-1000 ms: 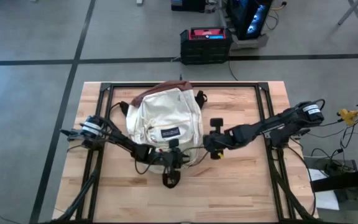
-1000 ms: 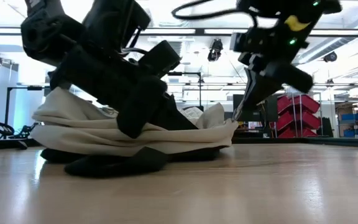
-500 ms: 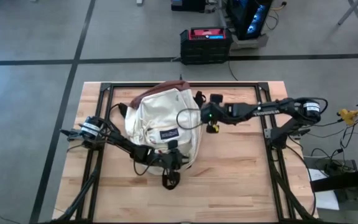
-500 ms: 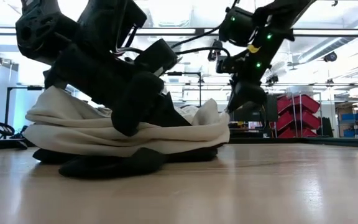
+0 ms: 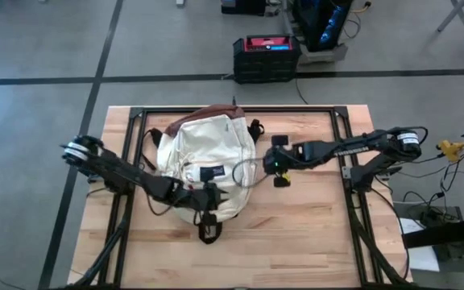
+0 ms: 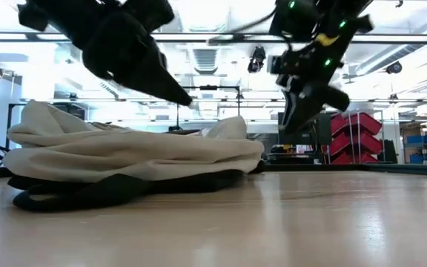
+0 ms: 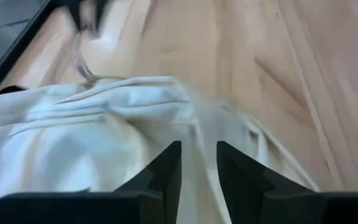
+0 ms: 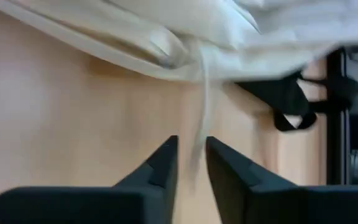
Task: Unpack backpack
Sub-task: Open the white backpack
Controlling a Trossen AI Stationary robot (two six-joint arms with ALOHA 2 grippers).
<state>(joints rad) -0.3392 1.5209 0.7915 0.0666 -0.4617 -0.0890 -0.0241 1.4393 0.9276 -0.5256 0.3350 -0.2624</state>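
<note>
The cream-white backpack (image 5: 204, 153) lies flat on the table with its front pocket up and its brown base (image 5: 216, 110) toward the far edge. My left gripper (image 5: 209, 200) hangs above its near end, clear of the fabric (image 6: 124, 156). Its fingers (image 7: 166, 171) stand a little apart with nothing seen between them. My right gripper (image 5: 274, 167) hovers just right of the backpack, above the table (image 6: 296, 126). Its fingers (image 8: 166, 162) are also slightly apart. A pale cord (image 8: 202, 93) runs from the backpack into their gap. My right gripper has the pale cord (image 8: 197, 134) in the gap between its two fingers, and the cord runs along them. It looks thinner than the gap. I cannot tell whether either finger touches it.
Black straps (image 5: 208, 234) stick out at the backpack's near end and at its far right (image 8: 284, 99). Black frame rails (image 5: 349, 161) run along the table's sides. A black and red case (image 5: 266, 56) stands on the floor beyond. Bare wood lies near right (image 5: 304, 234).
My left gripper has risen from the backpack's top and now hangs clear above it. The backpack has slid a little toward the table's left edge and lies flatter. My right gripper swung toward the far edge along the backpack's right side, then came part way back.
</note>
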